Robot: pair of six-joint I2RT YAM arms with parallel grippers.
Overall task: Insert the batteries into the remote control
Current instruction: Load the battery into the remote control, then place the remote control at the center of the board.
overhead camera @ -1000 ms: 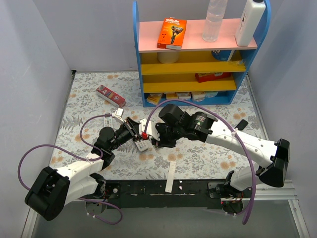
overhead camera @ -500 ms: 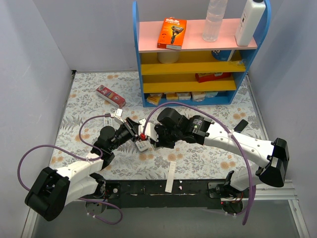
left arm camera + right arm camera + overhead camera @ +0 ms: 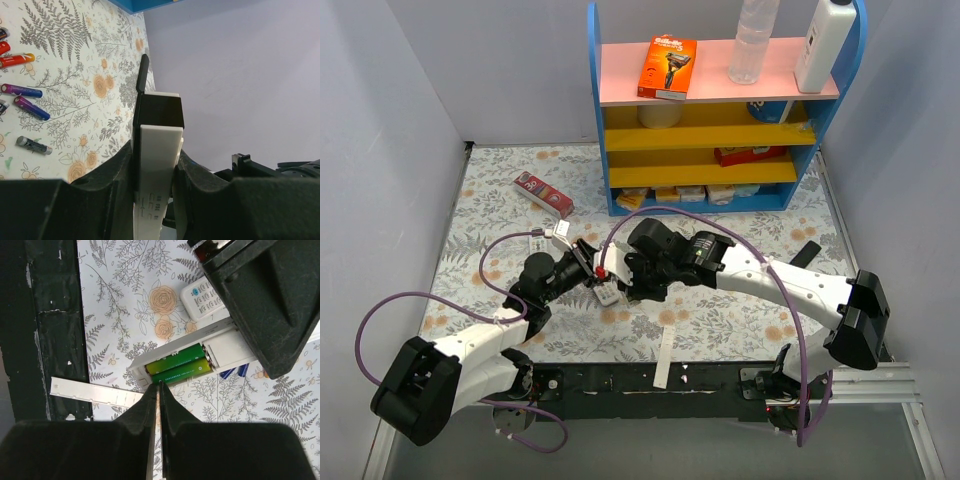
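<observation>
My left gripper (image 3: 587, 263) is shut on the white remote (image 3: 157, 150) and holds it edge-up above the table; the grip also shows in the left wrist view (image 3: 156, 172). In the right wrist view the remote's (image 3: 225, 347) open compartment holds two green batteries (image 3: 177, 366) side by side. My right gripper (image 3: 160, 386) is shut and empty, its tips at the near end of the lower green battery. It sits right against the left gripper in the top view (image 3: 623, 282). Loose batteries lie on the table: red (image 3: 16, 60), purple-blue (image 3: 22, 91) and grey (image 3: 32, 145).
A long white cover strip (image 3: 664, 357) lies across the table's front edge, also in the right wrist view (image 3: 95, 394). A small white keypad with blue buttons (image 3: 205, 299) lies under the grippers. A blue and yellow shelf (image 3: 715, 110) stands at the back, a red box (image 3: 542, 193) to its left.
My right arm has shifted left, bringing its wrist closer over the remote in the left gripper. The left arm has stayed in place with the remote.
</observation>
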